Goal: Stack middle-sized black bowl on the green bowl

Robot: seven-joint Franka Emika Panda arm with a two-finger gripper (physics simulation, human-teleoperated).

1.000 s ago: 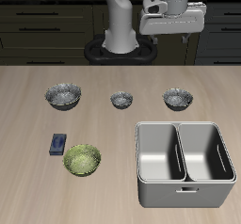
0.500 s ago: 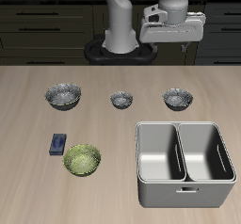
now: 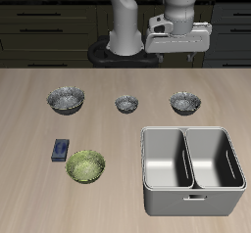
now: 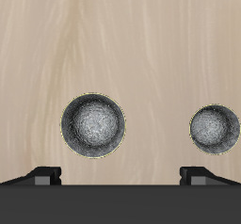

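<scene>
Three dark bowls sitting in a row across the surface [image 3: 118, 129], middle-sized black bowl [image 3: 183, 102] below the claw [image 3: 178, 43], claw fingers [image 4: 44, 174] standing apart, empty, green bowl [image 3: 85, 165] resting toward the front edge.

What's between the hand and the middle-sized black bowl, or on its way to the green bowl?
Nothing visible. The open hand hangs above the middle-sized black bowl. Toward the green bowl, the grey bin's back corner sits close; a lifted carry likely clears it.
</scene>
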